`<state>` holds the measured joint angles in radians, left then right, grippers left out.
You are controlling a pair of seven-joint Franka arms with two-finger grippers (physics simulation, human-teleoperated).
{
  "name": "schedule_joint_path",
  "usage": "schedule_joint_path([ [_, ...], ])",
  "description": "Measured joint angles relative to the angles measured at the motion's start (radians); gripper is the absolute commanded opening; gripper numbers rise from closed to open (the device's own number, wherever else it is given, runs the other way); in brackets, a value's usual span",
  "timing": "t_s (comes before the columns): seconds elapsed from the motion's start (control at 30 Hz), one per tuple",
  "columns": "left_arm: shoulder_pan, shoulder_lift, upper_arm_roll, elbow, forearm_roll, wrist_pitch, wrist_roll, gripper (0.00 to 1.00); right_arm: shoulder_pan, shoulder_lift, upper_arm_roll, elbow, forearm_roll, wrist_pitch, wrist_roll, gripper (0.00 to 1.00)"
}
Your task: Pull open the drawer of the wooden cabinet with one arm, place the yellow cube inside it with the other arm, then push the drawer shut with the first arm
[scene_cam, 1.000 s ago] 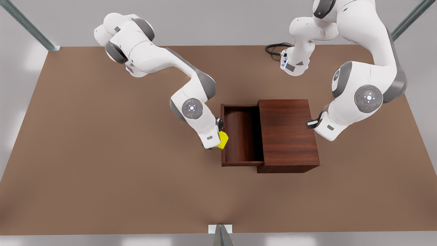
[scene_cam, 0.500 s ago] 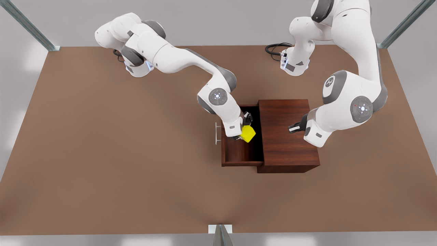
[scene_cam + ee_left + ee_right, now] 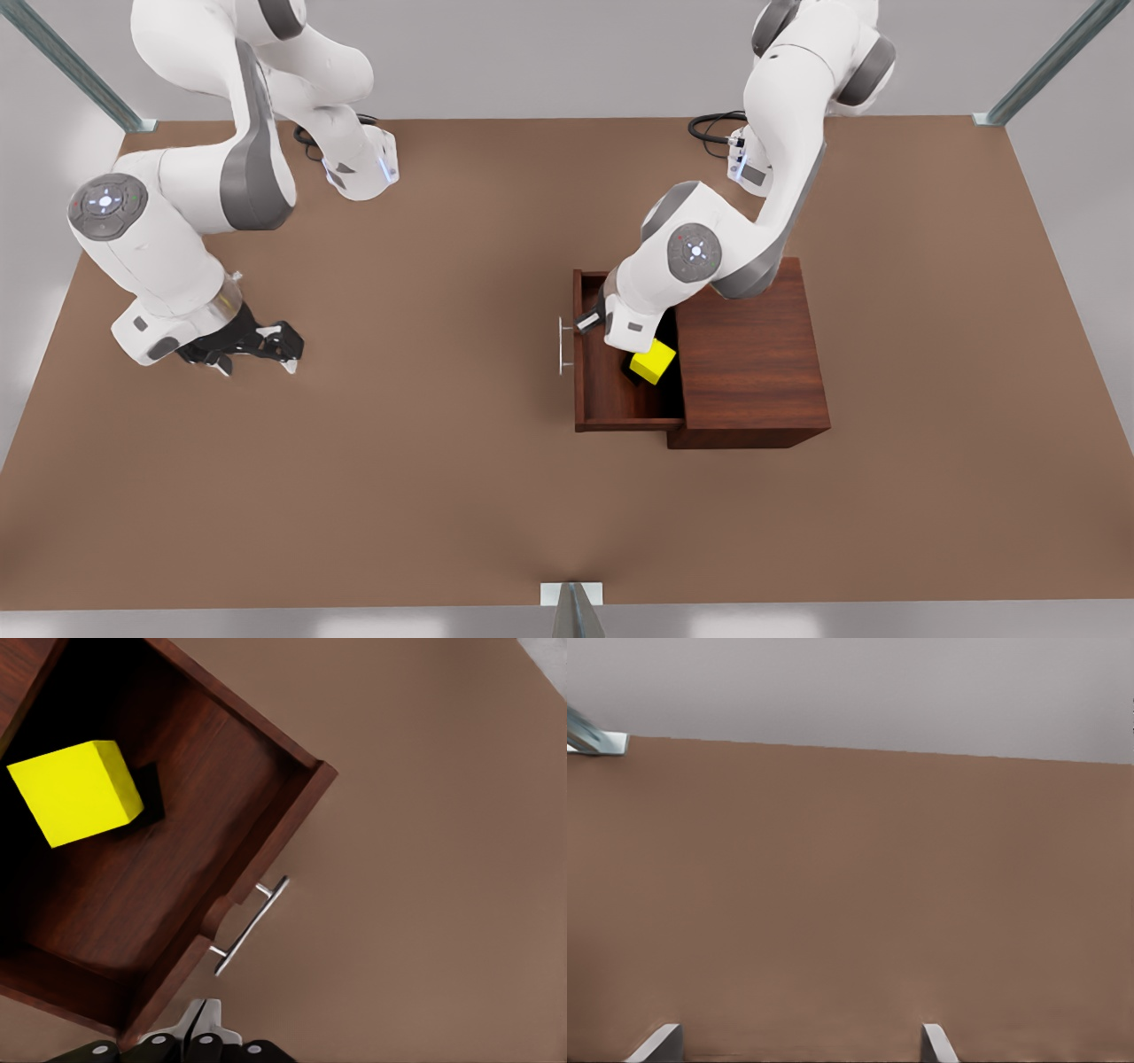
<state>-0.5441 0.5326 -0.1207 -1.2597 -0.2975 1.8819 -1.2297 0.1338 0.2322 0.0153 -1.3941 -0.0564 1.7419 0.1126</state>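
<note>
The wooden cabinet [image 3: 749, 354] stands on the table with its drawer [image 3: 611, 399] pulled out toward the front view's left. Inside the drawer the yellow cube [image 3: 653, 361] [image 3: 75, 790] rests free on the floor, close to the cabinet body. My left gripper [image 3: 583, 324] [image 3: 197, 1020] is shut and hovers at the drawer's front panel, just beside the silver bar handle [image 3: 563, 346] [image 3: 251, 926], holding nothing. Far off at the front view's left, my right gripper [image 3: 288, 348] [image 3: 799, 1043] is open and high over the bare table.
The brown table [image 3: 425, 496] stretches wide around the cabinet. A black cable [image 3: 709, 128] lies by one arm base at the back. Metal frame posts [image 3: 75, 66] stand at the back corners, and a bracket [image 3: 571, 595] sits at the front edge.
My right gripper let go of the yellow cube in the drawer and withdrew far to the front view's left. My left gripper swung from over the cabinet to the drawer's front panel.
</note>
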Motion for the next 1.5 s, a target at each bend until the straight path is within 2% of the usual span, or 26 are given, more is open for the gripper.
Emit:
schedule_joint_path([
  [0.23, -0.072, 0.143, 0.003, 0.003, 0.0, 0.182, -0.382, 0.21, 0.018, 0.039, -0.006, 0.027, 0.0, -0.09, -0.025, 1.0],
  [0.57, -0.089, 0.22, 0.004, -0.011, 0.056, 0.238, -0.769, 0.21, 0.008, 0.042, -0.012, 0.034, 0.037, -0.121, -0.046, 1.0],
  [0.93, -0.024, 0.211, 0.006, -0.012, 0.105, 0.102, -0.916, 0.21, 0.009, 0.042, -0.012, 0.037, 0.037, -0.129, -0.057, 1.0],
  [1.5, 0.122, 0.188, 0.006, -0.004, 0.148, -0.143, -0.875, 0.21, 0.009, 0.041, -0.008, 0.038, 0.039, -0.133, -0.063, 1.0],
])
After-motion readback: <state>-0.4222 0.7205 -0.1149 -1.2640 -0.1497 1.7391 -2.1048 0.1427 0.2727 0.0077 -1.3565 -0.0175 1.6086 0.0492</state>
